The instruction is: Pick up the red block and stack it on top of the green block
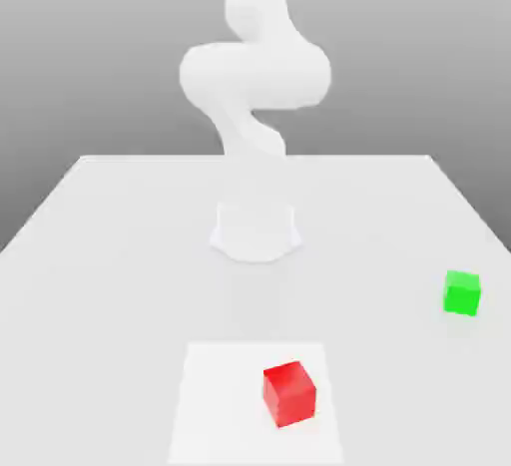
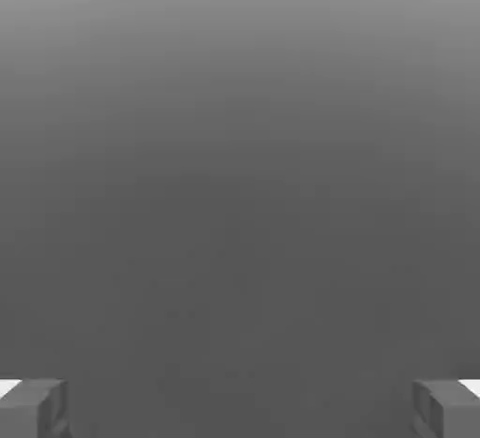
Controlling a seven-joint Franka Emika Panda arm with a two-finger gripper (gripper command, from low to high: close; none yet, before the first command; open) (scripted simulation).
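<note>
The red block [image 1: 289, 394] rests on the white table near its front edge, slightly toward the exterior view's right of centre. Farther back, by the exterior view's right edge, sits the green block [image 1: 461, 292], well apart from the red one. In the hand view my gripper [image 2: 240, 410] is open, its two grey fingertips [image 2: 34, 408] spread wide with nothing between them. Beyond them lies plain grey background.
The arm's round base [image 1: 255, 231] stands mid-table behind both blocks, and its white links [image 1: 255, 75] rise above it. The red block lies on a lighter square patch [image 1: 220, 394] of the table [image 1: 100, 254].
</note>
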